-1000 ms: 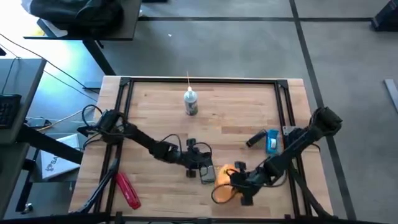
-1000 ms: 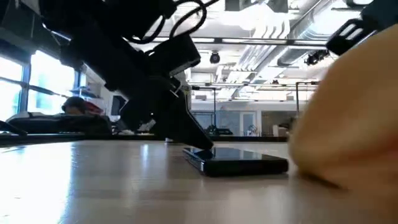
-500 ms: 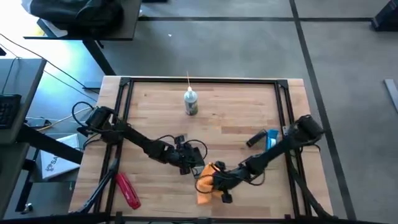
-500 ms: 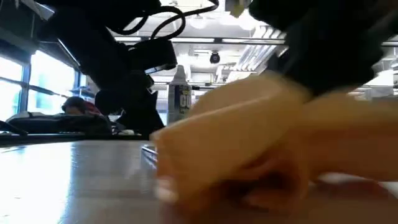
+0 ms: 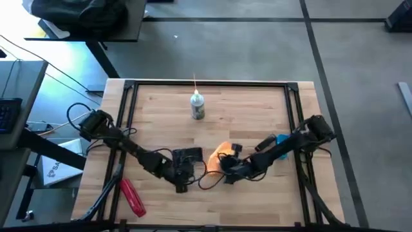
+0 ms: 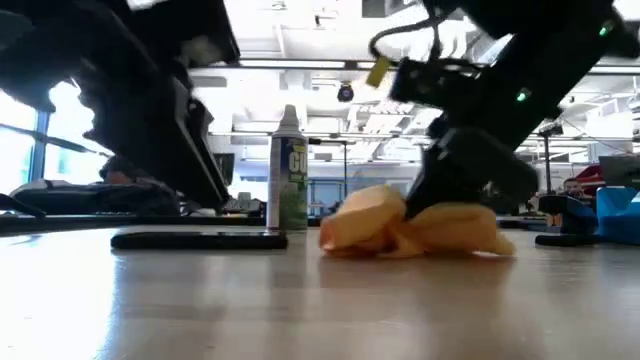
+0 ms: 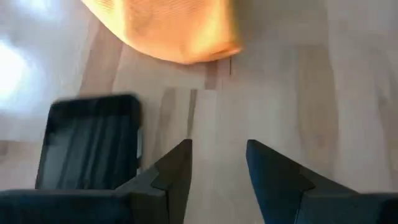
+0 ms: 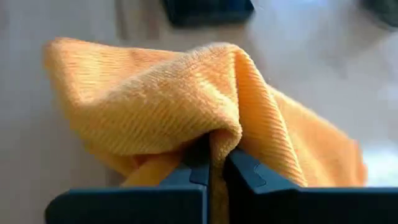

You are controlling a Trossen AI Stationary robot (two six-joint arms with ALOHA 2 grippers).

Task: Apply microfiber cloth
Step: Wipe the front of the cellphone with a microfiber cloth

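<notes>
A large open-plan lab or office. Across the low view's background run exposed ceiling ducts [image 6: 400, 100] and strip lights, with glass-walled rooms behind. In the high view, a smooth grey floor fills the upper frame, a desk with a keyboard [image 5: 8, 113] sits at the left edge, and the framed wooden table [image 5: 244, 122] stands at centre.

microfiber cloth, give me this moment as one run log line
right gripper: shut on microfiber cloth, cloth bunched on table beside phone | left gripper: open, empty, over table by phone | phase: cloth not on phone
</notes>
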